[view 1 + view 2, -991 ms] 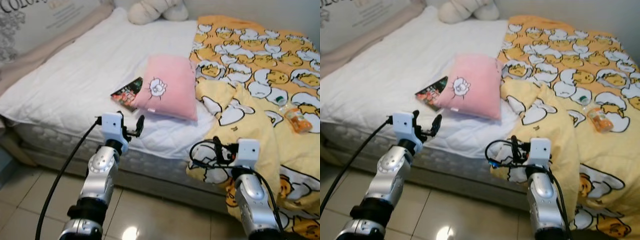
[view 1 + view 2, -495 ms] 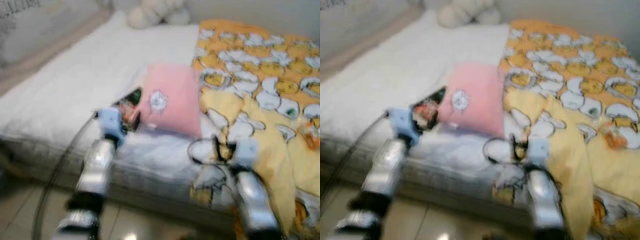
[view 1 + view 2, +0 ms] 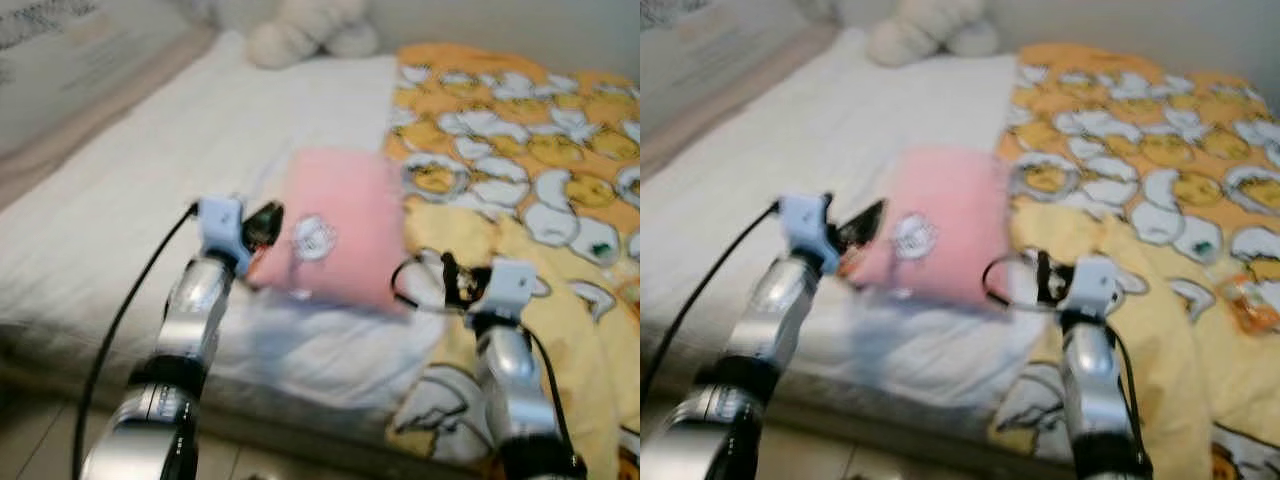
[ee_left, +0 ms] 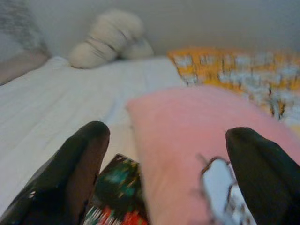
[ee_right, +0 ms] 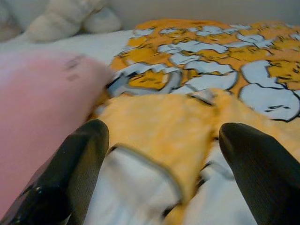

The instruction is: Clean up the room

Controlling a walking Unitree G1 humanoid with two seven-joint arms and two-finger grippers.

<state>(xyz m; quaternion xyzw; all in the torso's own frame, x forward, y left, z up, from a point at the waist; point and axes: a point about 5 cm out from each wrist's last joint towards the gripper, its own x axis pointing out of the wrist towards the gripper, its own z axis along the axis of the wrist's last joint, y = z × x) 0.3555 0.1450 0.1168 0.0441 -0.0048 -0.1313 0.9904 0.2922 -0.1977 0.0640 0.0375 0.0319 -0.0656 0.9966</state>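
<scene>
Bedroom in a home. A low bed (image 3: 120, 250) with a white quilted sheet fills most of the space, half covered by a yellow duvet (image 3: 520, 130) printed with cartoon eggs, with a pink cushion (image 3: 335, 225) lying mid-mattress. A pale plush toy (image 3: 300, 30) sits at the head end against a plain wall (frames blurred), and glossy tiled floor (image 3: 30, 440) shows beside the bed.

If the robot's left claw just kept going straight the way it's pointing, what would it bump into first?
Most likely the pink pillow. The left gripper is open, and the pillow's near edge lies straight ahead between its fingers, with a dark book partly tucked under that edge. The blur makes depth uncertain, so it might brush the book first.
</scene>
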